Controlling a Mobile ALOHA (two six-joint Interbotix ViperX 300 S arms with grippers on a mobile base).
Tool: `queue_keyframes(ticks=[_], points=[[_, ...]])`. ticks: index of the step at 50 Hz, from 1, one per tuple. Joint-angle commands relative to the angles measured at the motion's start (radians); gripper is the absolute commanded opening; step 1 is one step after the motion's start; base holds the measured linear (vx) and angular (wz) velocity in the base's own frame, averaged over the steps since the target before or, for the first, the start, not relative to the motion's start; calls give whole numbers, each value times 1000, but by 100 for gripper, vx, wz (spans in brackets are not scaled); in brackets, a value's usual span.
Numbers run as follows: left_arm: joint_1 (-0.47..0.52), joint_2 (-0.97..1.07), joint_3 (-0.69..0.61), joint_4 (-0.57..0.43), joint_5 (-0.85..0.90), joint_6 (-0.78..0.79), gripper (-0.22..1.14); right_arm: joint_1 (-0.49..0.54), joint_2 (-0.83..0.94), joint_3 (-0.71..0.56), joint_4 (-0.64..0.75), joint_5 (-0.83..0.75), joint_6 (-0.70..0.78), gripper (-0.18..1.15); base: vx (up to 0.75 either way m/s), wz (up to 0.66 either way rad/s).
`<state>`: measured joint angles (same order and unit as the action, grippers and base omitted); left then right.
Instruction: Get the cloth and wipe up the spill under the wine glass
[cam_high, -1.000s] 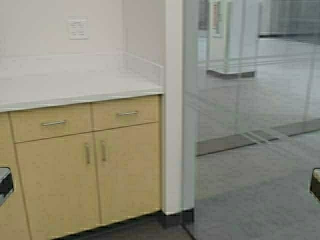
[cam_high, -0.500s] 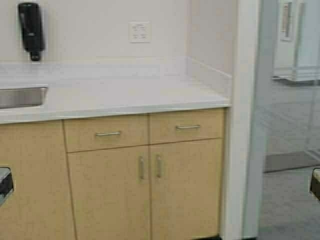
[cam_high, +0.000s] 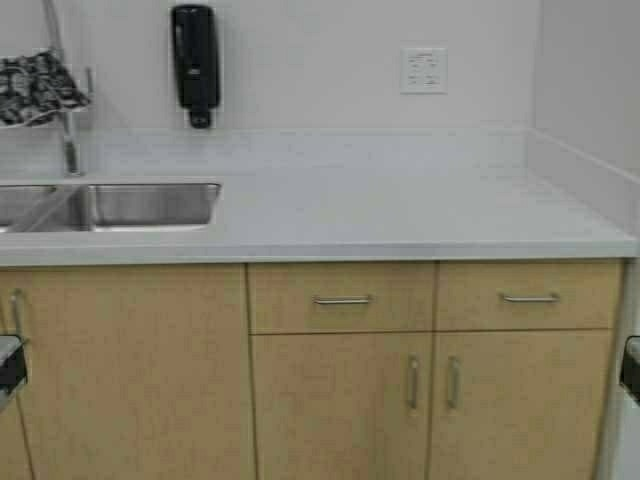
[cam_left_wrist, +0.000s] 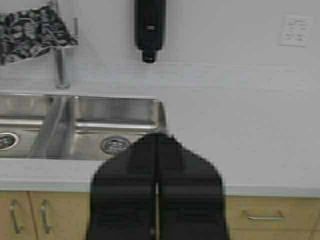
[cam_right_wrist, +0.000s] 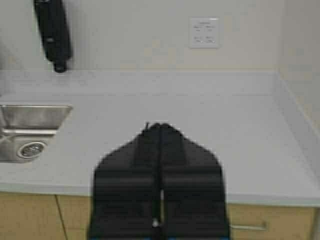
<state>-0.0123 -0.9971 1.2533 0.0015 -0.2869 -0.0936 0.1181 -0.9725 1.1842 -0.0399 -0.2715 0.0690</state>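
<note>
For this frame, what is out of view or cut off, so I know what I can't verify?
- Wine glass and spill: in no view.
- Cloth: draped over the faucet, cut by the high view's left edge; its full length unseen.
- Sink: its left part cut by the same edge.
- Left end effector and right end effector: shut, only slivers in the high view.

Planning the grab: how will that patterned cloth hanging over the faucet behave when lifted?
The dark cloth with the pale floral pattern drapes over the metal faucet, so it is probably limp and will sag. It looks light. It may snag on the faucet. Both grippers, left and right, are shut.
</note>
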Motion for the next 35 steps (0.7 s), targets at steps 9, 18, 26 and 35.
queue_keyframes(ticks=[9,18,26,35], points=[[0,20,-15,3,-3,0,2,-2,5,-18,-2,-9,3,5,34,40],[0,20,-14,2,-3,8,2,5,5,-18,-3,-11,6,5,34,45],[0,46,-20,2,-14,9,2,38,3,-14,-2,-9,2,5,34,44],[0,74,-21,2,-20,2,2,60,8,-18,-3,3,-2,5,33,39]])
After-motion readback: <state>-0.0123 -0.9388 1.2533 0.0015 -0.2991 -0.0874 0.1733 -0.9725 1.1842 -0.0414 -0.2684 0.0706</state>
